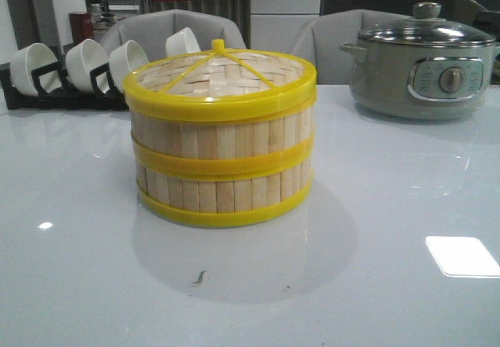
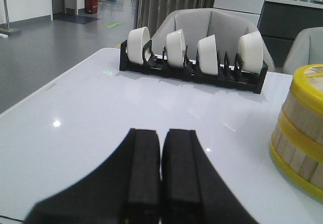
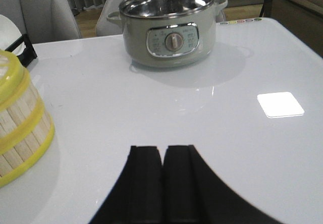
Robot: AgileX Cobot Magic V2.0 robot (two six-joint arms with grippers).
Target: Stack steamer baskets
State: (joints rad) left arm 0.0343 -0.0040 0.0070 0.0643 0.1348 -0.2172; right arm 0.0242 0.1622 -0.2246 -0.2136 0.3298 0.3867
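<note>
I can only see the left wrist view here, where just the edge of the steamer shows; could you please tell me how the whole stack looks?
Observer: Two steamer baskets sit one on the other, with a woven lid on top.
Operator: Thank you. Is anything on the far side of it?
Observer: A grey electric pot with a glass lid stands back on the right.
Operator: And where is the right gripper, please?
Observer: The right gripper is shut and holds nothing, apart from the stack, over bare table.
</note>
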